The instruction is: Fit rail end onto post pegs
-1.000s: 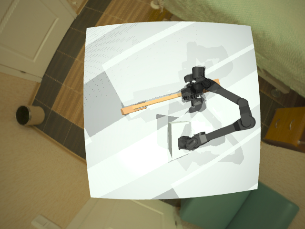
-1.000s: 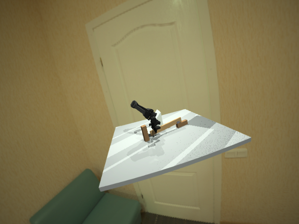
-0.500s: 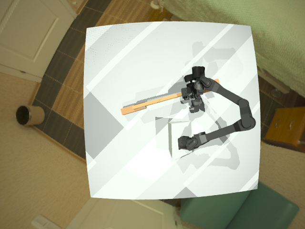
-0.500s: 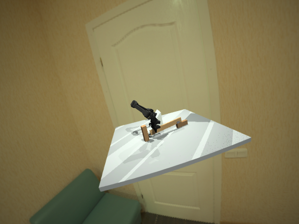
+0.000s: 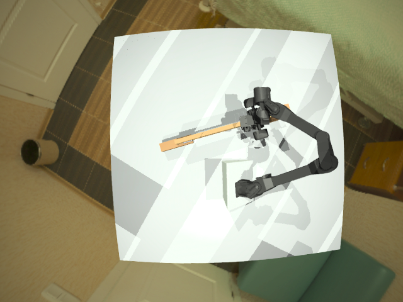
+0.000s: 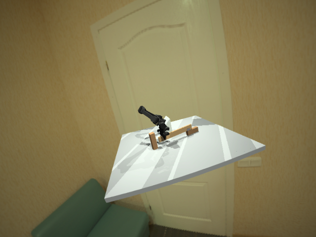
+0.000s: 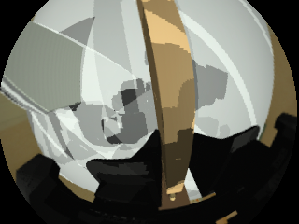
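The long wooden rail [image 5: 208, 132] [image 6: 178, 131] [image 7: 173, 70] has its far end in the bracket on the low footboard block [image 5: 166, 145] [image 6: 193, 131]. My gripper [image 5: 255, 121] [image 6: 164, 138] [image 7: 165, 131] is shut on the rail close to its near end, one finger on each side. That end looks a little above the table in the exterior view. The short wooden post [image 5: 286, 106] [image 6: 153, 140] stands upright beyond it, with a gap between them. The pegs and holes are too small or hidden to judge for alignment; the arm covers the rail end in the top view.
A pale box-like block [image 5: 238, 172] [image 7: 47, 65] stands at the arm's base, to the side of the rail. The arm reaches round over the white table [image 5: 146, 207] [image 6: 204, 153]. Shadows of the arm and rail fall across the table top.
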You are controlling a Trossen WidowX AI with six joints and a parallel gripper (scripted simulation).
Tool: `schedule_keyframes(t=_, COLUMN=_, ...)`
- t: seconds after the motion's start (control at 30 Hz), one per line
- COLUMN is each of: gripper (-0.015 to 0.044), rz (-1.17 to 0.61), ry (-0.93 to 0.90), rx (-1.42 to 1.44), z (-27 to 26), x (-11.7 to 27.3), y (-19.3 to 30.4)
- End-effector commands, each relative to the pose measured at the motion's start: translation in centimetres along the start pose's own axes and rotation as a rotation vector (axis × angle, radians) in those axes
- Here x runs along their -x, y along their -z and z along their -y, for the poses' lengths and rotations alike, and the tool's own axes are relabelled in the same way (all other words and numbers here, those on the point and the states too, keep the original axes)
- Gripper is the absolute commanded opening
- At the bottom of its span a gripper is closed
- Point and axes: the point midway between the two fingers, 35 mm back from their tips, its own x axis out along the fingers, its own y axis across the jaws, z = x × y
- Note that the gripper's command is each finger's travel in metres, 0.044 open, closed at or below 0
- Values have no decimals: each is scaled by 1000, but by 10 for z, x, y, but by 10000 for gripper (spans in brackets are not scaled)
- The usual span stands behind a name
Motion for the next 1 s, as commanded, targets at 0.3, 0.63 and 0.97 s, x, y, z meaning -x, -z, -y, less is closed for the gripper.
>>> schedule_keyframes(t=0.3, gripper=0, rz=10, ry=12, rx=1, z=2, x=10, y=-2)
schedule_keyframes(t=0.63, gripper=0, rz=10, ry=12, rx=1, z=2, x=13, y=-2)
schedule_keyframes(t=0.97, gripper=0, rz=10, ry=12, rx=1, z=2, x=9, y=-2)
